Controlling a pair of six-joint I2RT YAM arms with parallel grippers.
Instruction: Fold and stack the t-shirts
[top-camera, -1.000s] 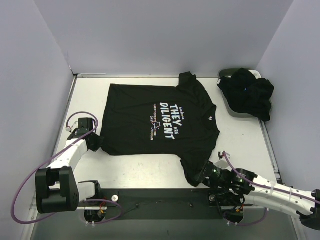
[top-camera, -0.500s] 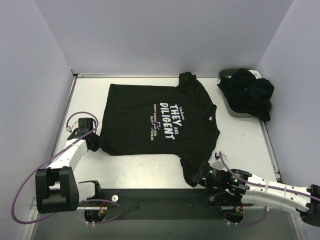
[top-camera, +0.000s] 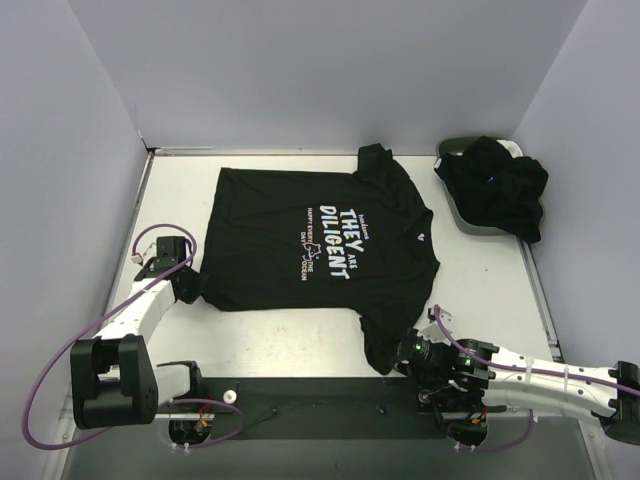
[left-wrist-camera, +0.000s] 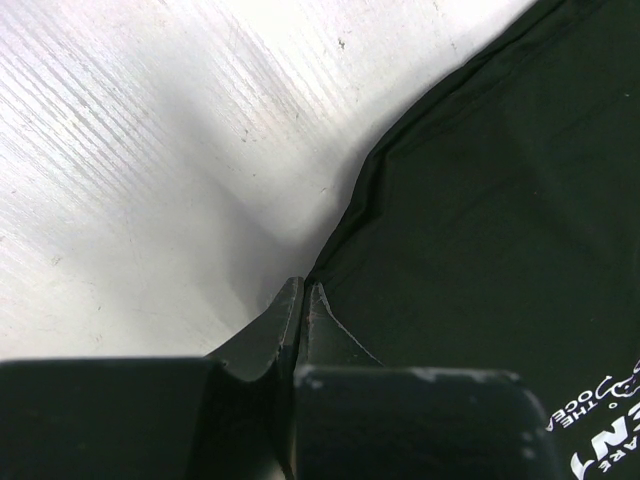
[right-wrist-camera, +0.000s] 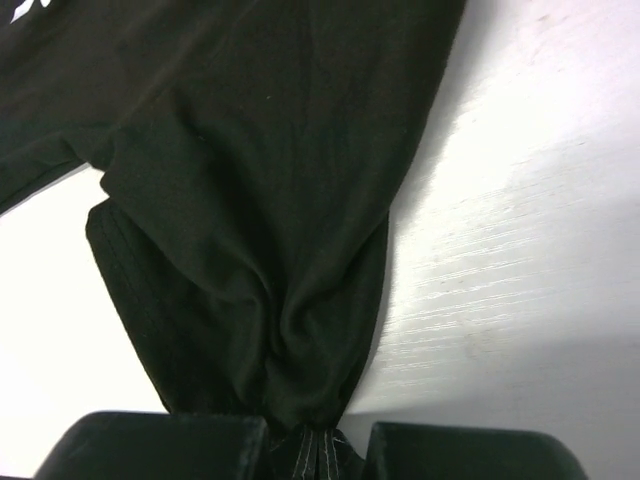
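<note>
A black t-shirt (top-camera: 320, 235) with white lettering lies spread flat on the white table, its collar toward the right. My left gripper (top-camera: 190, 285) is shut on the shirt's near-left hem corner. In the left wrist view the closed fingertips (left-wrist-camera: 303, 288) meet that cloth corner (left-wrist-camera: 480, 220). My right gripper (top-camera: 402, 350) is shut on the near sleeve. In the right wrist view, the gathered black sleeve cloth (right-wrist-camera: 270, 250) runs down into the gripper (right-wrist-camera: 318, 442).
A dark oval basket (top-camera: 455, 150) stands at the back right, with a heap of more black shirts (top-camera: 500, 185) spilling over it. Grey walls close in the table on the left, back and right. The black base rail (top-camera: 320, 405) runs along the near edge.
My right gripper has slid a little left and nearer along the sleeve and closed on it. The left arm and the shirt body have not moved.
</note>
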